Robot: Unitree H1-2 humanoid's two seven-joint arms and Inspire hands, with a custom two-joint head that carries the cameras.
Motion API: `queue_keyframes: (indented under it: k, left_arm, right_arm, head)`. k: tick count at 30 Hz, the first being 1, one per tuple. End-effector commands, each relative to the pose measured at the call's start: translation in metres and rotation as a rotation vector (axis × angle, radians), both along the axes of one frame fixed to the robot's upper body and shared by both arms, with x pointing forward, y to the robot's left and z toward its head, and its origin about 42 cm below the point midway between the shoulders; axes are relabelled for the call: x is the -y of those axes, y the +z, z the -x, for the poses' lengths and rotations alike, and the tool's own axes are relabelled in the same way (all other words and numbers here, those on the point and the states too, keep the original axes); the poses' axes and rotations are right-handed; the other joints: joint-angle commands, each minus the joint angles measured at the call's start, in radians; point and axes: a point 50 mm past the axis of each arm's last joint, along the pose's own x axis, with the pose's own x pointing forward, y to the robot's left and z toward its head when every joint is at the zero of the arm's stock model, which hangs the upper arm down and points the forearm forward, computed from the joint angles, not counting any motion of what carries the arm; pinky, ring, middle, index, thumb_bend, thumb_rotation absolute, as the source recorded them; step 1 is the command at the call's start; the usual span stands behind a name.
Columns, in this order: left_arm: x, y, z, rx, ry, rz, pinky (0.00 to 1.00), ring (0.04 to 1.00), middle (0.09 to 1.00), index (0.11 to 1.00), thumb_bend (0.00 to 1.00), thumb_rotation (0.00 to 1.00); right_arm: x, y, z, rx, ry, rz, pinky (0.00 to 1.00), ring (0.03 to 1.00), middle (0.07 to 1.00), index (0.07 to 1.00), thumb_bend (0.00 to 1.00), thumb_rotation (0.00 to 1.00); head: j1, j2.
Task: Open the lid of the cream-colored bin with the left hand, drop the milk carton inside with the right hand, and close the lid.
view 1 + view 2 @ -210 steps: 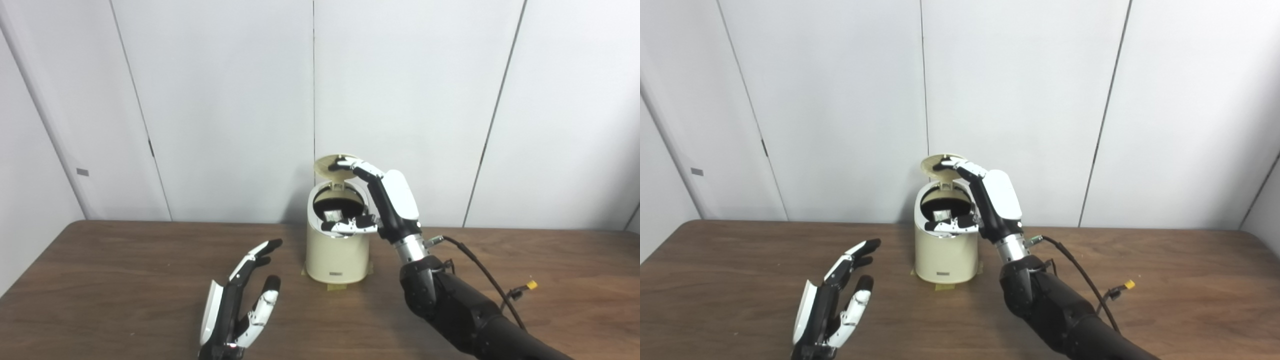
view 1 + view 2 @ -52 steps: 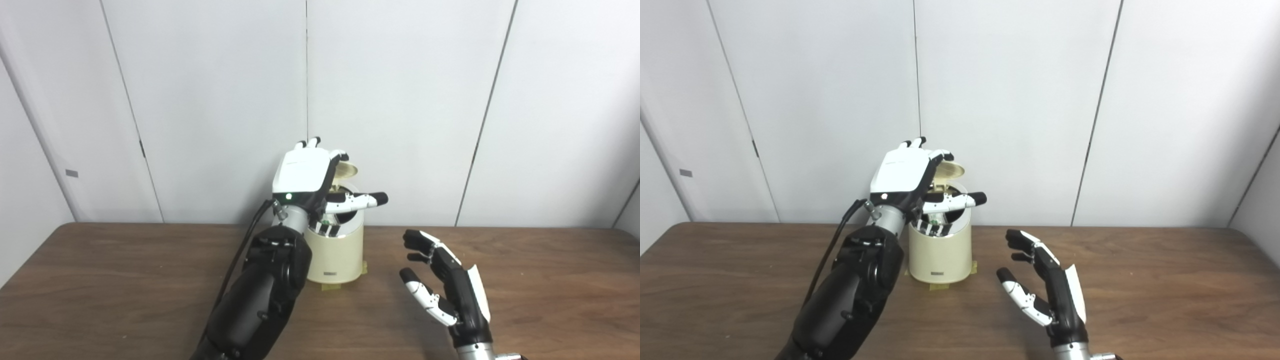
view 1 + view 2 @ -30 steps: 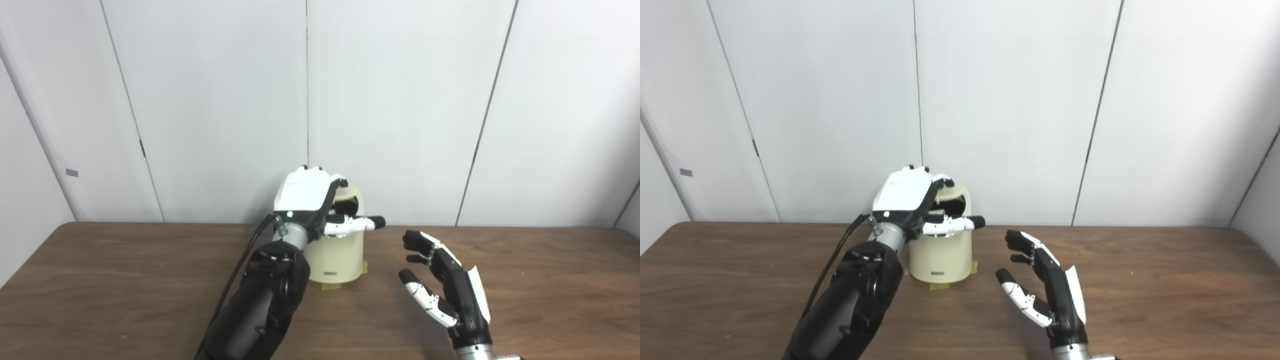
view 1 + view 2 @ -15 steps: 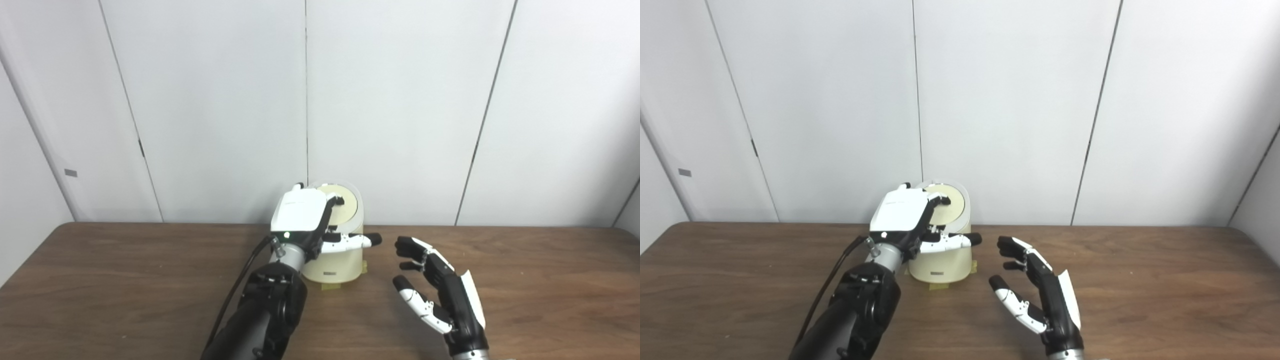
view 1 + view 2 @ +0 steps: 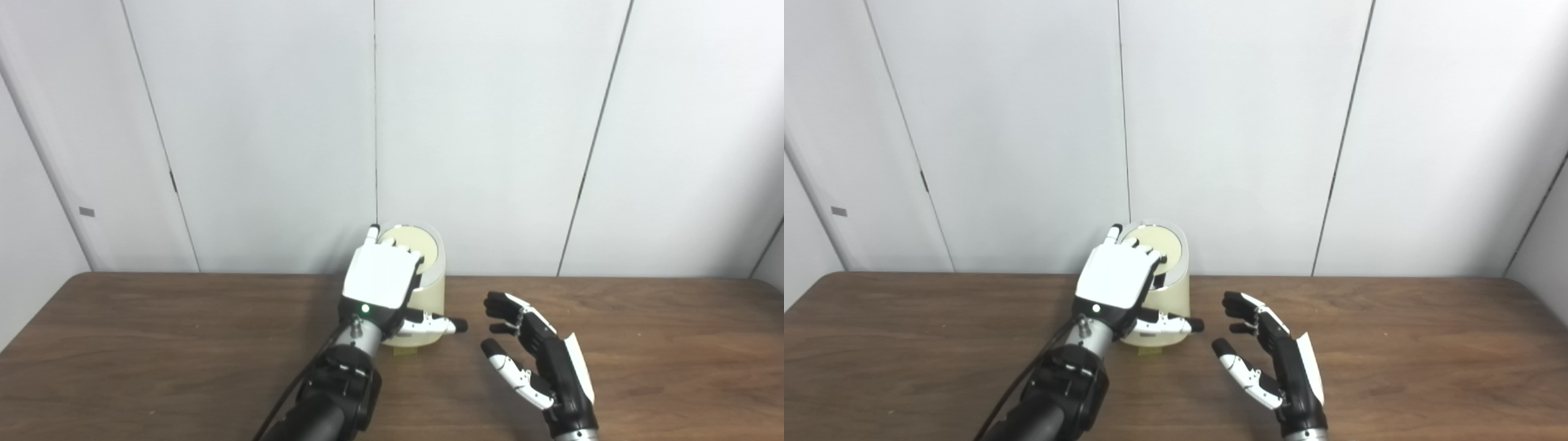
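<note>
The cream-colored bin (image 5: 432, 293) stands at the back middle of the table, against the wall, with its round lid (image 5: 422, 243) lying flat on top. My left hand (image 5: 383, 282) is open in front of the bin's left side, its fingers curled near the lid's front edge and its thumb stretched across the bin's lower front. My right hand (image 5: 539, 361) rests open to the right of the bin, palm turned toward it, holding nothing. No milk carton is in view.
The brown wooden table (image 5: 153, 355) runs wall to wall under white panels (image 5: 490, 122). Yellow tape (image 5: 1150, 350) shows under the bin's base. A black cable runs along my left forearm (image 5: 331, 398).
The lid went from raised to flat on the bin under my left hand, which has since come down and toward me. The right hand moved right and down.
</note>
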Motion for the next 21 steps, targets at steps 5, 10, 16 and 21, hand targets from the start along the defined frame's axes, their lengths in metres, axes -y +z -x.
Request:
queue_keyframes:
  k: [5,10,16,21]
  left_arm:
    - [-0.002,-0.011,0.002,-0.055,-0.001,-0.011,1.0,0.886,0.777,0.759,0.92,0.88]
    - [-0.004,-0.017,0.004,-0.068,-0.001,0.025,1.0,0.876,0.767,0.746,0.92,0.86]
    - [-0.005,-0.012,0.008,0.007,-0.007,0.213,1.0,0.983,0.962,0.955,0.71,0.81]
    - [-0.006,-0.013,0.01,0.049,-0.015,0.323,1.0,1.0,0.999,0.999,0.61,0.74]
  right_arm:
    - [-0.006,0.01,-0.002,0.046,0.008,-0.011,0.69,0.76,0.767,0.762,0.3,0.5]
    - [-0.006,0.009,-0.002,0.037,0.005,-0.016,0.7,0.77,0.766,0.764,0.3,0.5]
    - [-0.006,0.008,-0.002,0.03,0.01,-0.023,0.69,0.763,0.766,0.763,0.3,0.49]
    - [-0.005,0.005,-0.002,0.012,-0.004,-0.013,0.68,0.767,0.772,0.768,0.3,0.5]
  head:
    - [0.0,0.0]
    - [0.002,0.001]
    - [-0.003,0.002]
    - [0.0,0.003]
